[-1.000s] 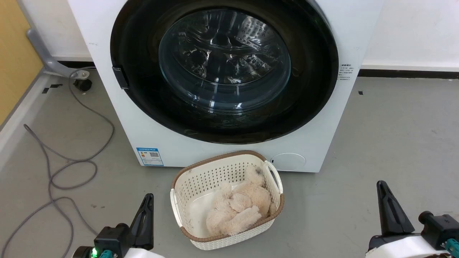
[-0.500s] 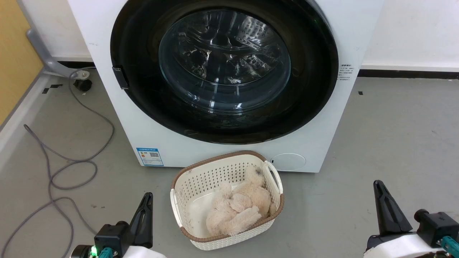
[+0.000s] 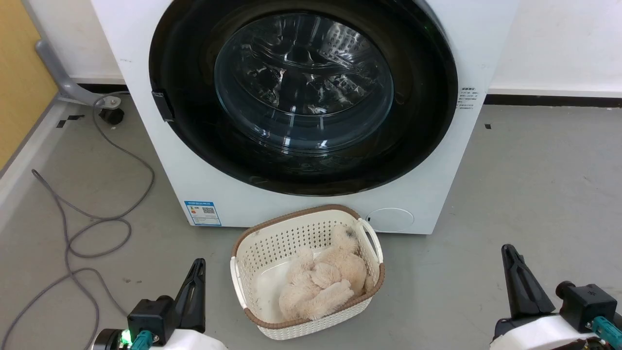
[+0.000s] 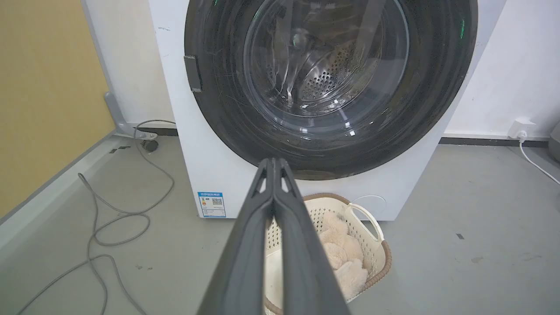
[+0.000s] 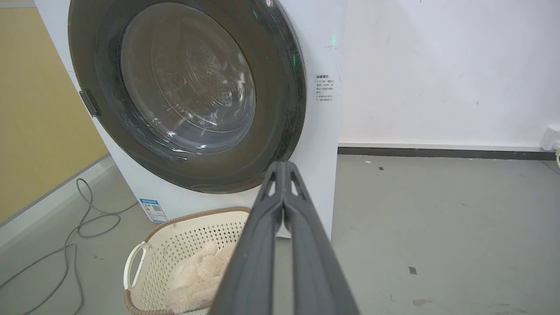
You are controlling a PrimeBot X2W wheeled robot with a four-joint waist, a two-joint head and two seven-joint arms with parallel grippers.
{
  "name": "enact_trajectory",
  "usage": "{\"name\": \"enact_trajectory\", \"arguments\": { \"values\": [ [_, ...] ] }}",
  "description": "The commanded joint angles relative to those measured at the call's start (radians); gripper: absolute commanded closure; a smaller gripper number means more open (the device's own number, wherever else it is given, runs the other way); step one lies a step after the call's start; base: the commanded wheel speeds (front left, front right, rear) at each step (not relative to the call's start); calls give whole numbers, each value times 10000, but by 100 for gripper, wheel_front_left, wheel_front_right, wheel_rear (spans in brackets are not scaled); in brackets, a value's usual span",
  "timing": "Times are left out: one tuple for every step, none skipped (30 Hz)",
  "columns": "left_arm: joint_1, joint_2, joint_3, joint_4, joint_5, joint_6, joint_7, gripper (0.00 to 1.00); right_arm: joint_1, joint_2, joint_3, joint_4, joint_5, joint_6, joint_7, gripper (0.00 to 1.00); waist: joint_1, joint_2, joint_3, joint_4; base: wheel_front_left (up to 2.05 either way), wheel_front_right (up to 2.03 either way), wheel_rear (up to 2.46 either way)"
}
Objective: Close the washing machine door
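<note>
Cream basket (image 3: 272, 243) of plush (image 3: 320, 282) low before the shut washing machine door (image 3: 194, 121), left fingers (image 4: 245, 253) and right fingers (image 5: 256, 258) clenched empty

Pinched left claw (image 4: 273, 162) points at the washing machine door (image 4: 218, 109).

White washing machine (image 3: 146, 160), glossy black door (image 3: 423, 121), cream perforated basket (image 3: 272, 243), grey floor (image 3: 534, 194)

A bare laundry corner, more test room than home: a white front-loading washing machine (image 3: 233, 204) stands on a plain grey floor (image 3: 534, 194) against white walls (image 3: 559, 43), a cream laundry basket (image 3: 272, 243) before it, a loose grey cable (image 3: 129, 232) trailing over the floor, a yellow panel (image 3: 19, 73) at the side.
</note>
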Motion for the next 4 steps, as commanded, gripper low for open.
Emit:
{"name": "enact_trajectory", "arguments": {
  "values": [
    [-131, 1, 37, -67, 110, 60, 57, 100, -86, 49, 22, -91, -89, -3, 46, 100, 0, 0, -1, -2, 0, 0, 0],
    [-135, 1, 41, -77, 120, 63, 77, 100, -88, 51, 26, -100, -105, -3, 66, 100, 0, 0, -1, -4, 0, 0, 0],
    [-140, 1, 45, -87, 131, 66, 98, 100, -91, 53, 31, -110, -121, -3, 87, 100, 0, 0, -2, -5, 0, 0, 0],
    [-145, 1, 50, -98, 142, 70, 118, 100, -93, 55, 35, -120, -138, -3, 107, 100, 0, 0, -3, -7, 0, 0, 0]
  ]
}}
